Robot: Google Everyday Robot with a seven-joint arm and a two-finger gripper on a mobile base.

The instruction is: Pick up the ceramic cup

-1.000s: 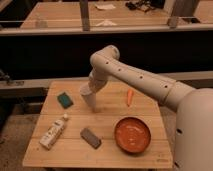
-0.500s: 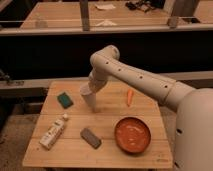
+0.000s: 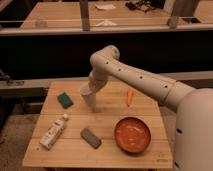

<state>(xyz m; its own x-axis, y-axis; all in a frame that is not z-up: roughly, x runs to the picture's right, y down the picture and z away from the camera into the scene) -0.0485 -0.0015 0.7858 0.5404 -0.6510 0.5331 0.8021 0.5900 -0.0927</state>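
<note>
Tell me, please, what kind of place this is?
Probably a lab or workshop. A small light wooden table holds test items: a wide orange-red bowl and a green sponge. Long workbenches stand behind. The gripper hangs over the table at the small pale ceramic cup.

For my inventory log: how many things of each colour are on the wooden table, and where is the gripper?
Green: 1, sponge
Orange: 2, bowl, carrot
White: 2, ceramic cup, tube
Grey: 1, block
Total: 6
The gripper is at the cup.
</note>
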